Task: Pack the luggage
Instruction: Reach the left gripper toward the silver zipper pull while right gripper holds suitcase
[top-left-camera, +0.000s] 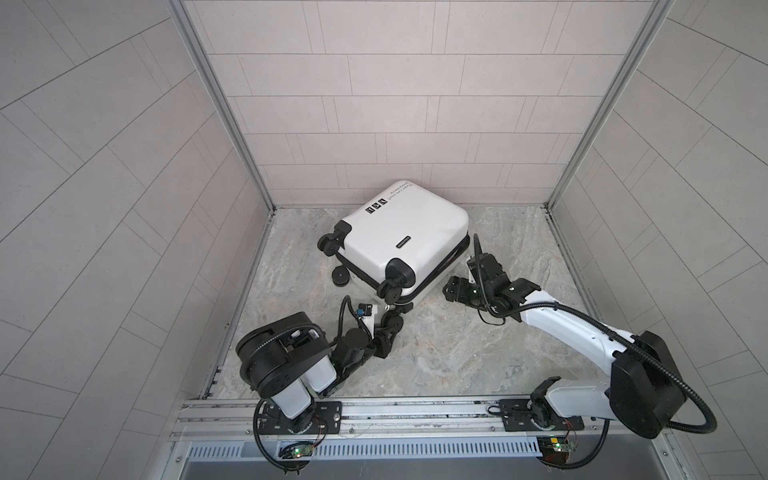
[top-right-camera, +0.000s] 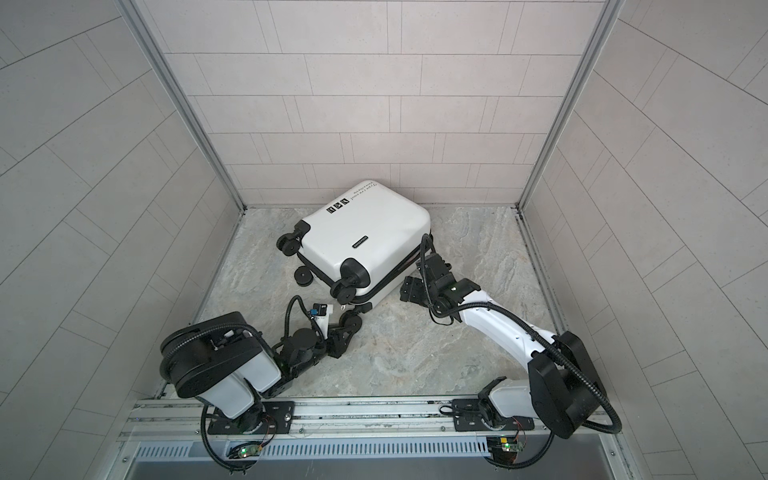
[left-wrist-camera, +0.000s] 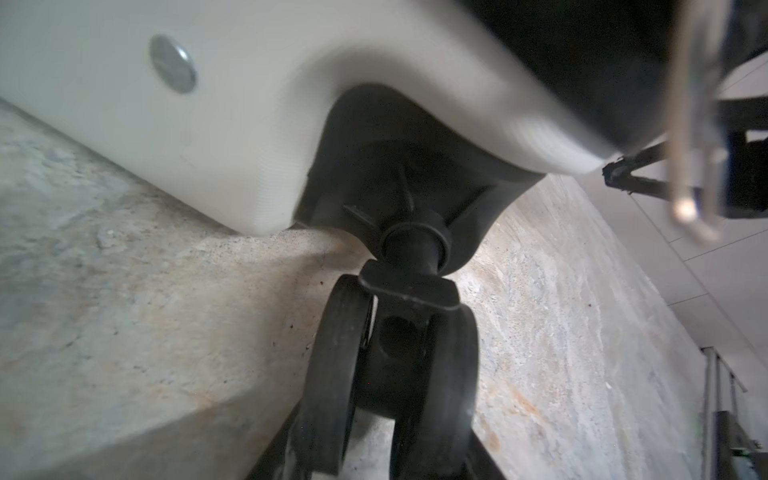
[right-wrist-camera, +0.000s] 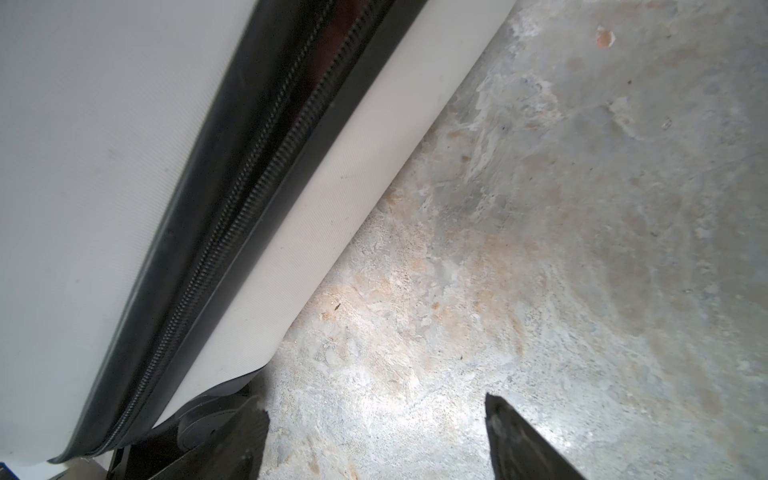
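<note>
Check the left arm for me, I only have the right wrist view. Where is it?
Observer: The left gripper is at the luggage's near corner, jaws closed around a black wheel.
Operator: Case upright?
Observer: No, it lies flat on the floor, with the side carrying the icons facing up.
Operator: Zipper pulls?
Observer: The left wrist view shows blurred metal pulls hanging by that same corner.
</note>
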